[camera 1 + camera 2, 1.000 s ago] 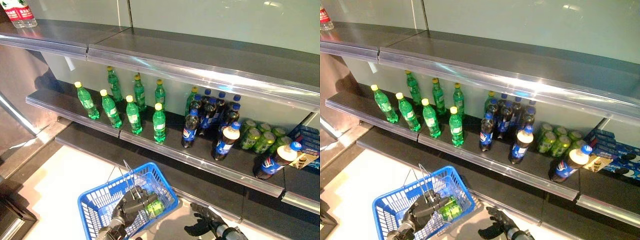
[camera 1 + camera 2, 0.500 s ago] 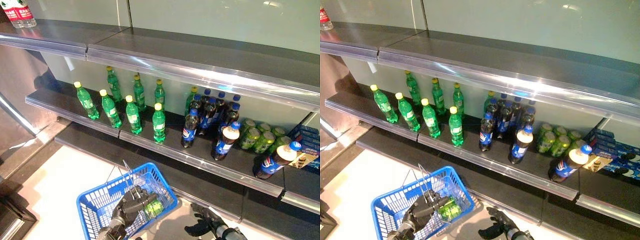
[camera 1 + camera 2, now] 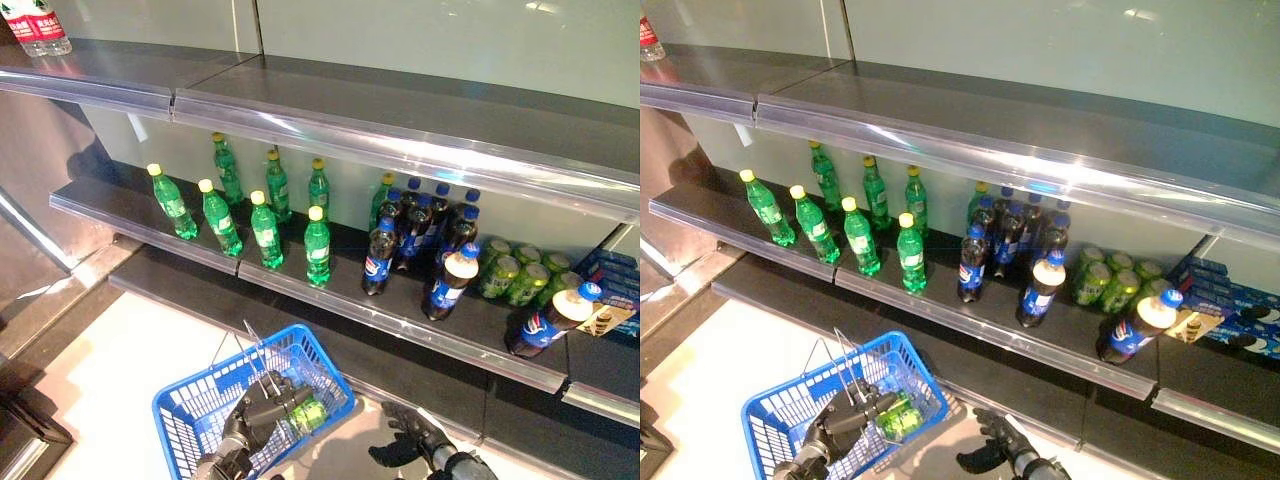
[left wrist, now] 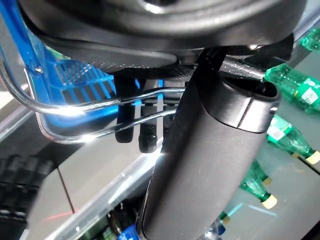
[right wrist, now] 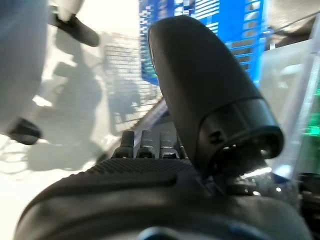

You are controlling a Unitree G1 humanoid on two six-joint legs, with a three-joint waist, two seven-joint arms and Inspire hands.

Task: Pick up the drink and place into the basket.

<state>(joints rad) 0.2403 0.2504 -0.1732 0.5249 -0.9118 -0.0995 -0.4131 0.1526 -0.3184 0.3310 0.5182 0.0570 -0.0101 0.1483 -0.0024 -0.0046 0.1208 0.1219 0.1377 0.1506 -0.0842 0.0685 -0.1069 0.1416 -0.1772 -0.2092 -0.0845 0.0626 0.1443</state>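
— Drink (image 3: 309, 413)?
— Green cans, inside the blue basket (image 3: 190, 420), at the corner nearest the shelves.
— Basket itself?
— Hanging low at the left, above the pale floor (image 3: 120, 350), carried by the left hand (image 3: 240, 432). Fingers (image 4: 148, 136) hooked round the wire handles (image 4: 105, 117), seen plainly in the left wrist view.
— Right hand (image 3: 405, 438)?
— Low at the right, just beside the basket, apart from it. Fingers (image 5: 150, 145) relaxed and fairly straight, holding nothing.
— Shelves?
— Middle shelf (image 3: 400, 320) stocked: green bottles with yellow caps (image 3: 265, 228) standing in two rows at the left, dark cola bottles with blue caps (image 3: 415, 225) clustered in the middle, green cans (image 3: 520, 272) behind them to the right. One cola bottle (image 3: 550, 322) standing upright near the right end, in front of blue boxes (image 3: 1230, 305). Upper shelf (image 3: 400, 110) mostly bare; two clear bottles with red labels (image 3: 38, 28) at its far left corner.
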